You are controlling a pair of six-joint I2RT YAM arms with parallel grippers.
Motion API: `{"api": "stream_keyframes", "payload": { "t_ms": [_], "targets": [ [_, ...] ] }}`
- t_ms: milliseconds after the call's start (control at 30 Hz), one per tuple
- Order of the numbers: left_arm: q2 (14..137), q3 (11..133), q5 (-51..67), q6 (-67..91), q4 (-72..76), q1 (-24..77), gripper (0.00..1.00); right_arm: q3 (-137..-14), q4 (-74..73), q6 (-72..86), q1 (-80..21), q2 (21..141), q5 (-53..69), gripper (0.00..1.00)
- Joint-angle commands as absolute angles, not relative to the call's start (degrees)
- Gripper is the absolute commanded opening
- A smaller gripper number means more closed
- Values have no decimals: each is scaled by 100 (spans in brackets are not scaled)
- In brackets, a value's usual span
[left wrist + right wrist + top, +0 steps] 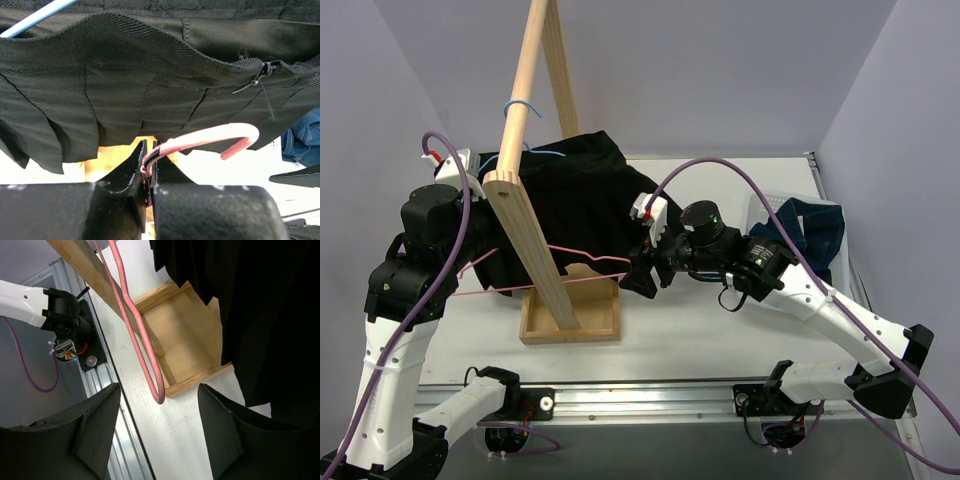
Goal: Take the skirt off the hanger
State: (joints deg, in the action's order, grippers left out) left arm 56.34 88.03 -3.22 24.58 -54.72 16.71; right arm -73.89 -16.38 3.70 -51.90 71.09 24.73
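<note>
The black pleated skirt (pixel 575 190) hangs by the wooden stand and fills the top of the left wrist view (pixel 150 75). A pink wire hanger (pixel 565 280) lies below it. My left gripper (pixel 149 147) is shut on the pink hanger's neck just under its hook (pixel 235 137); in the top view it (pixel 488 168) is mostly hidden behind the post. My right gripper (pixel 642 268) is open at the skirt's lower right corner. In the right wrist view its jaws (pixel 159 387) frame the hanger's rounded corner (pixel 156 390), with the skirt (pixel 270 315) against the right finger; nothing is held.
A slanted wooden post (pixel 525 190) rises from a wooden tray base (pixel 570 325). A blue hanger (pixel 520 108) hooks over the stand's top rod. Blue jeans (pixel 810 230) lie in a basket at the right. The table's metal front rail (pixel 100 390) runs near the right gripper.
</note>
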Motion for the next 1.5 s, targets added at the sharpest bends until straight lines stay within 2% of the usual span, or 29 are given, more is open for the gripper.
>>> {"api": "stream_keyframes", "payload": {
  "t_ms": [0,200,267,300,333,367,400,600,633,800,867,967,1000,1067,1100,1133,1200,1467],
  "targets": [
    [5616,9062,-26,2417,-5572,1661,2,-7340,-1109,115,-5212,7005,2768,56],
    [5581,9018,0,2417,-5546,1652,2,-7356,-871,-96,-5203,7049,3076,45],
    [5590,9026,0,2426,-5528,1661,2,-7435,-826,-123,-5203,7154,3260,37],
    [5590,9035,0,2426,-5520,1661,2,-7488,-844,-140,-5203,7198,3304,30],
    [5581,9035,0,2434,-5511,1661,2,-7601,-931,-175,-5194,7320,3366,14],
    [5581,9053,0,2435,-5502,1652,2,-7663,-984,-193,-5186,7391,3462,1],
    [5581,9061,0,2435,-5502,1661,2,-7708,-1037,-202,-5177,7444,3489,0],
    [5564,9097,0,2417,-5511,1652,2,-7735,-1002,-377,-5150,7480,3595,0],
    [5555,9088,0,2417,-5493,1652,5,-7717,-993,-421,-5150,7445,3560,0],
    [5458,8974,0,2514,-5388,1652,43,-7691,-888,-667,-5124,7357,3498,0],
    [5423,8912,0,2549,-5326,1652,54,-7699,-844,-747,-5124,7339,3524,0],
    [5414,8903,0,2558,-5370,1652,61,-7760,-791,-931,-5133,7313,3595,0],
    [5405,8895,0,2558,-5379,1652,67,-7787,-791,-966,-5124,7304,3569,0],
    [5370,8834,0,2575,-5379,1652,72,-7848,-765,-1037,-5124,7295,3542,0],
    [5327,8816,0,2575,-5370,1652,89,-7875,-791,-1081,-5124,7312,3542,0],
    [5326,8798,-35,2584,-5396,1652,92,-7962,-826,-1159,-5124,7347,3533,0],
    [5309,8772,-140,2610,-5440,1652,95,-8042,-922,-1213,-5115,7383,3533,0],
    [4870,8543,-1185,2900,-5520,1652,94,-8367,-1178,-1310,-5089,7611,3332,0]
  ]
}}
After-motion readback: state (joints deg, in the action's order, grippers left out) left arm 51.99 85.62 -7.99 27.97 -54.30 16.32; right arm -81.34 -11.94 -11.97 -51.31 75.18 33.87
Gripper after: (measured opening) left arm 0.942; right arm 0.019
